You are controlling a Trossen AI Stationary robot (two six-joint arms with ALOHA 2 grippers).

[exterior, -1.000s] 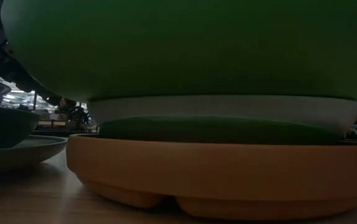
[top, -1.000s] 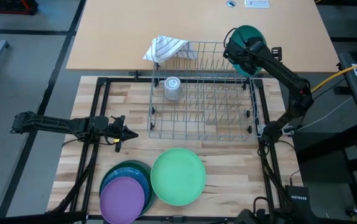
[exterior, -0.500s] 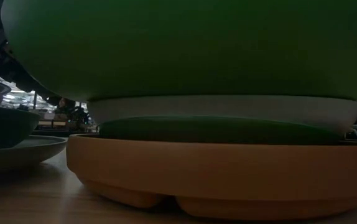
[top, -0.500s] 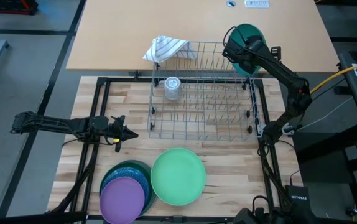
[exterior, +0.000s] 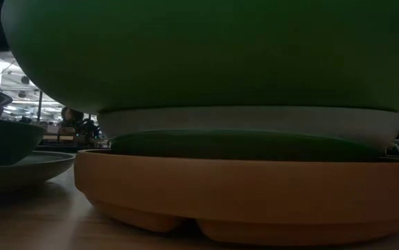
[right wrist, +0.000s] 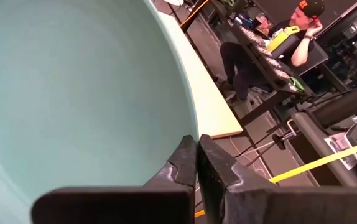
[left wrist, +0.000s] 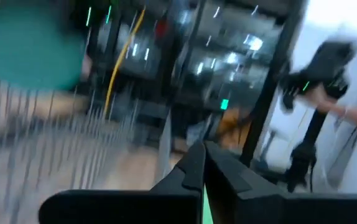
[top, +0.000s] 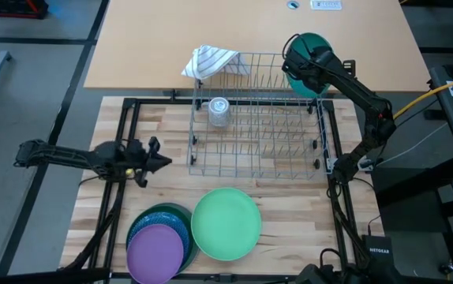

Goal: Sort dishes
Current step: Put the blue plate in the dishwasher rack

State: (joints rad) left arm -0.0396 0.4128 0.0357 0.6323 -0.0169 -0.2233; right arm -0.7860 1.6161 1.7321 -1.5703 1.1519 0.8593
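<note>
High view: right tool (top: 299, 69) pinching teal plate (top: 318, 49) rim over rack (top: 258, 114); thin grip, could slip. Left tool (top: 162, 161) pressed together, empty.

Close against the lens, a stack of dishes fills the frame: a green bowl (exterior: 213, 55) on a white dish (exterior: 248, 123), a dark green plate (exterior: 245, 146) and a tan plate (exterior: 241, 191) on my desk (exterior: 39, 222). None of my pincers shows here. Darker dishes (exterior: 8, 149) sit alongside.
</note>
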